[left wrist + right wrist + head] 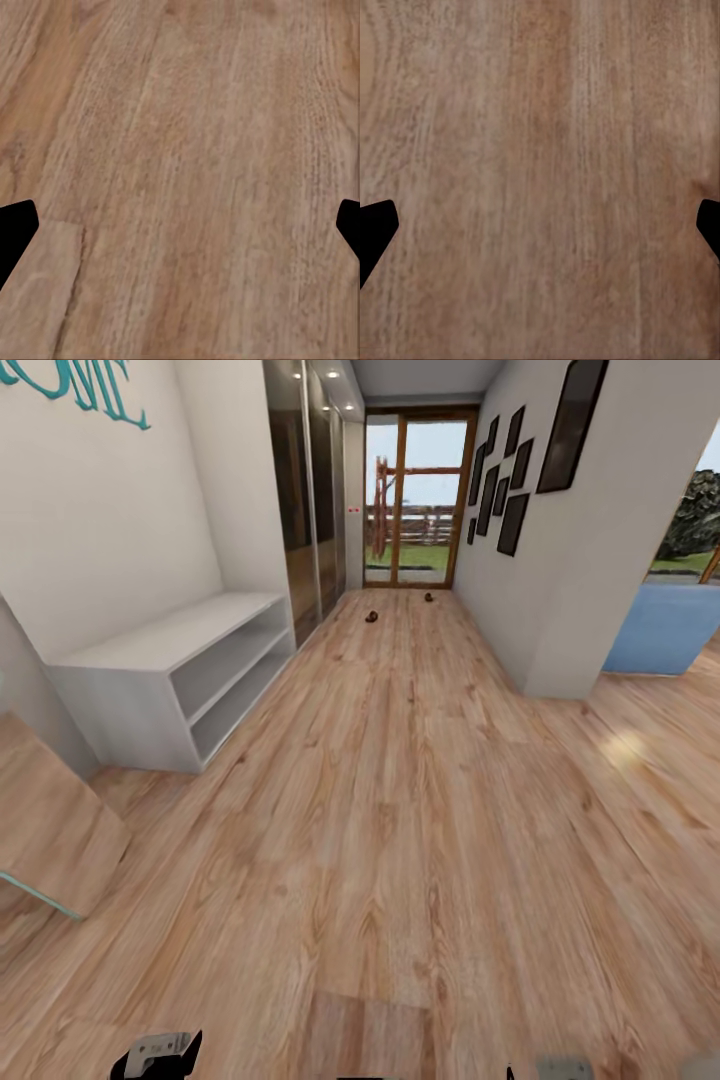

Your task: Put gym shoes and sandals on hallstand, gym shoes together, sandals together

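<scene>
Nearest, both wrist views look straight onto the corridor floor (187, 172). The left tool (180, 232) has its two dark fingertips (15, 232) spread wide apart at the picture's edges, with nothing between them but wood grain. The right tool (540, 232) is likewise spread wide over bare planks, its fingertips (375, 229) holding nothing.

In the head view, the light brown plank floor runs ahead toward a glass door (418, 500). Nearer than the door, against the left wall, stands a low white two-shelf bench (175, 660). Past the bench, dark mirrored wardrobe doors (305, 490) line the same wall. Far down the corridor, just before the glass door, two small dark-brown sandals (372, 616) lie on the floor, well apart from each other, the second (429, 597) closer to the door. Black picture frames (510, 470) hang on the right wall beside the door.
</scene>
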Robot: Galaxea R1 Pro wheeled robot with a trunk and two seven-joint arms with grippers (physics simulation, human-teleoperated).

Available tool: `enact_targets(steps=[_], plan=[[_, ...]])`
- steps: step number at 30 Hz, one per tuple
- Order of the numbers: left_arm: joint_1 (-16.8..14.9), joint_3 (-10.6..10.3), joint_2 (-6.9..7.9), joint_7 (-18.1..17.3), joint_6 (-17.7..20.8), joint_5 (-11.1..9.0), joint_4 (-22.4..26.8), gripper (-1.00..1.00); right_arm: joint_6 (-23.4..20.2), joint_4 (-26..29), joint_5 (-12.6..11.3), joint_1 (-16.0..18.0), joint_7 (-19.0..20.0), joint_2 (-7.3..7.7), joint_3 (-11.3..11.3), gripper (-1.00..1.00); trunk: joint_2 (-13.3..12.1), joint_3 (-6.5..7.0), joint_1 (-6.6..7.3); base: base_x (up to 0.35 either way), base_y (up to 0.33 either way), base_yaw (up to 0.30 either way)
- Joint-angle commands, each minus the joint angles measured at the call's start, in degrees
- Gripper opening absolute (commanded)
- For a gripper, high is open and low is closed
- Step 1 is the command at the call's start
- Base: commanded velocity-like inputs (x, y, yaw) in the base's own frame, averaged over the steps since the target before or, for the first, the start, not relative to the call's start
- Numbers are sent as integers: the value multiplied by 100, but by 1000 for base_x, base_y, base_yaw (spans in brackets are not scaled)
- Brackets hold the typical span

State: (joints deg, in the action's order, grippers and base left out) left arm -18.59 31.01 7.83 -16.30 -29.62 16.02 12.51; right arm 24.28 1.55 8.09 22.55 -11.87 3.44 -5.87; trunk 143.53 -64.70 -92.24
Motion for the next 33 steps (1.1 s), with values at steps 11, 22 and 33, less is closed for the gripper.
enact_targets(steps=[11, 22, 33], plan=[[-4, 47, -1, -32, -18, 44, -3, 100, 16, -7, 61, 3, -17, -1, -46, 100, 2, -5, -2, 336, -100, 0], [-4, 48, -1, -32, -18, 41, -3, 100, 15, -7, 61, 3, -17, -1, -45, 100, 2, -5, -2, 336, -100, 0], [-4, 51, -1, -32, -18, 41, -3, 100, 15, -7, 61, 3, -17, -1, -47, 100, 2, -5, -2, 336, -100, 0]])
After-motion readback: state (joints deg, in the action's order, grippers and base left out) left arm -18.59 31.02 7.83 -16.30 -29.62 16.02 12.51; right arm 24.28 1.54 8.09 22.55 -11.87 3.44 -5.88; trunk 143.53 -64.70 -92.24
